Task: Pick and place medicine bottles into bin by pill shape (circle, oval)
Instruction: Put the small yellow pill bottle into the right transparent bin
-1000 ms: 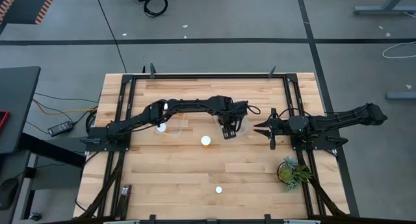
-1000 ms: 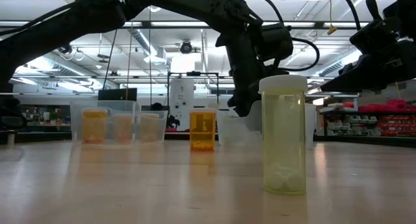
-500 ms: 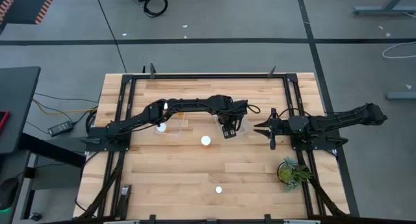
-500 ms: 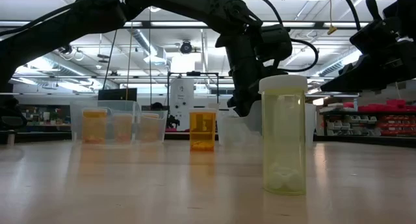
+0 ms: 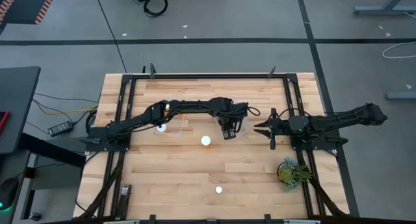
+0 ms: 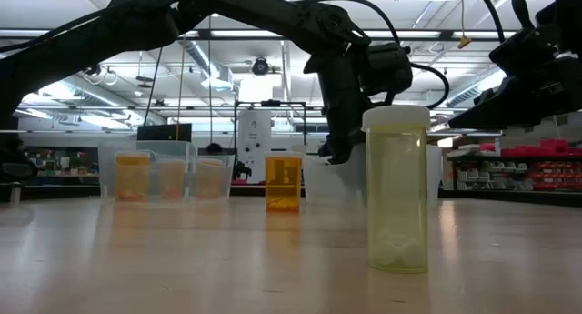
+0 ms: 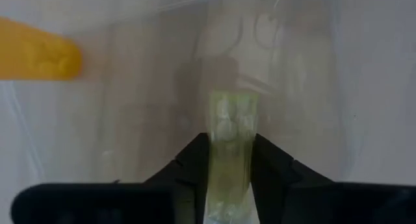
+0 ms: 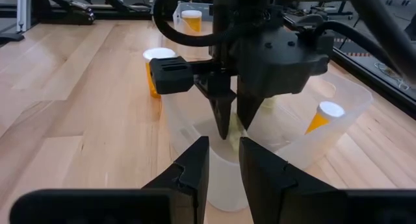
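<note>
My left gripper (image 8: 229,120): inside the clear bin (image 8: 338,120), clamped on a pale yellow-green bottle (image 7: 229,152) held between my fingers (image 7: 195,160).
Bin's other contents: an orange bottle (image 8: 322,117) lies tilted beside it, seen from both my wrists.
My right gripper (image 5: 268,128): clenched empty, just right of the bin.
Table (image 5: 195,172): light wood, two loose bottles (image 5: 206,141) (image 5: 219,190) standing.
Room: shelving behind, low view only.

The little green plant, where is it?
In the high view, the green plant sits near the table's front right corner, just in front of the right arm's base.
</note>
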`<action>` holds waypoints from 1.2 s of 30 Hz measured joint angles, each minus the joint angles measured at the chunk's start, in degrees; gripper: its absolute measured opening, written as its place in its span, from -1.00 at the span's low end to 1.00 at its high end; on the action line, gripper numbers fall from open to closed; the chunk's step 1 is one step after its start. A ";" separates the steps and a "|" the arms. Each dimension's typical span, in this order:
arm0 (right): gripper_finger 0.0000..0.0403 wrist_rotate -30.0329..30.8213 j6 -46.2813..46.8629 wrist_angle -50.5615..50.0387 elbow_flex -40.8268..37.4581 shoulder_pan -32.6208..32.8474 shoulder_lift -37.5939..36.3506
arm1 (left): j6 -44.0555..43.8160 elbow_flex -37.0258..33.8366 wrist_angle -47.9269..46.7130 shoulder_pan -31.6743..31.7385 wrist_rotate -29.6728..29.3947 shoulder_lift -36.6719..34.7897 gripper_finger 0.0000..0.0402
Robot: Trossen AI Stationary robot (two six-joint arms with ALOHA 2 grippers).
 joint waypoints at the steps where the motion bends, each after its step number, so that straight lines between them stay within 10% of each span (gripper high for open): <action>1: -0.54 0.00 0.00 0.00 0.00 0.00 0.00 | -0.03 -0.01 0.17 0.00 -0.04 -0.01 -0.58; 20: -0.54 0.00 0.00 0.02 0.00 -0.01 0.00 | 2.60 -0.07 -1.20 -0.03 -0.21 -6.29 -0.49; 36: -0.54 0.00 0.00 0.02 0.00 -0.01 0.00 | 25.59 0.00 -3.63 -0.47 1.34 -15.16 -0.48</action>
